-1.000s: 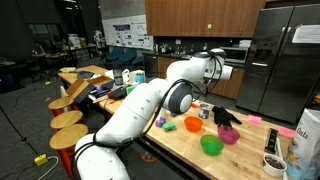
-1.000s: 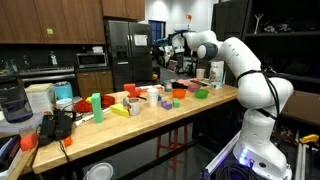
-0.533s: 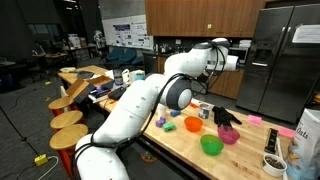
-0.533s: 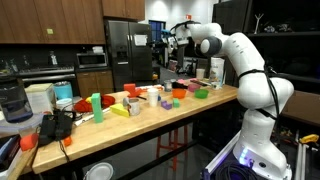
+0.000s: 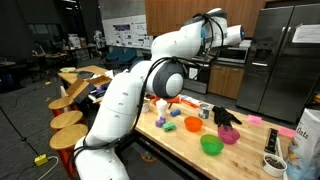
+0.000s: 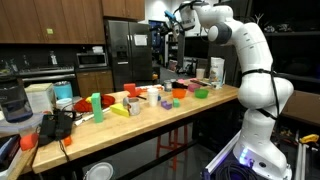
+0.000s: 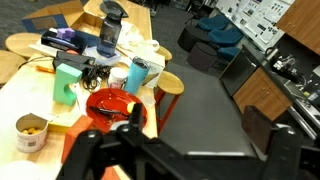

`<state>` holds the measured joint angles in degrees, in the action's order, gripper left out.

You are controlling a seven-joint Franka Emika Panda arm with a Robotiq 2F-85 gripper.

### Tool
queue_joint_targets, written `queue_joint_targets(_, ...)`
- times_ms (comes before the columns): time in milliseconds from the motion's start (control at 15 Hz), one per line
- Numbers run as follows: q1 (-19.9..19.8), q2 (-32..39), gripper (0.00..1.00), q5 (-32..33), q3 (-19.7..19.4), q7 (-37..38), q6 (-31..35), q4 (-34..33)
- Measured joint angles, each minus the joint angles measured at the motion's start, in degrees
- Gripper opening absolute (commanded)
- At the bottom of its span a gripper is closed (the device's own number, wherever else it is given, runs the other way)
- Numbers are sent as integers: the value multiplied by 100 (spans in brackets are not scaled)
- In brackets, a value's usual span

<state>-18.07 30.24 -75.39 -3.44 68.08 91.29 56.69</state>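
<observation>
My gripper (image 5: 243, 35) is raised high above the wooden table (image 5: 180, 150), near the cabinets; it also shows high up in an exterior view (image 6: 172, 20). In the wrist view its two dark fingers stand wide apart (image 7: 198, 125) with nothing between them, only grey floor below. It is open and empty. Nearest things in the wrist view are a red bowl (image 7: 112, 105) and a blue cup (image 7: 138, 72) on the table's end, far below.
On the table are a green bowl (image 5: 211, 145), a pink bowl (image 5: 229, 135), an orange bowl (image 5: 192, 125) and a black object (image 5: 225, 115). A green block (image 6: 96, 102) and a blender (image 7: 112, 25) stand farther along. Stools (image 5: 68, 120) line the table's side.
The arm has swung upward, lifting the gripper from well above the table's objects to higher still. The objects on the table have not moved.
</observation>
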Motion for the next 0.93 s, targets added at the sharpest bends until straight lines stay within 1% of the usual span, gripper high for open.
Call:
queue_joint_targets(200, 133, -510, 100, 423, -65, -292, 124, 256)
queue_joint_targets(400, 359, -1021, 100, 836, -72, -570, 482, 703)
queue_joint_targets(933, 1094, -2414, 100, 1802, 35, -1379, 1659, 2502)
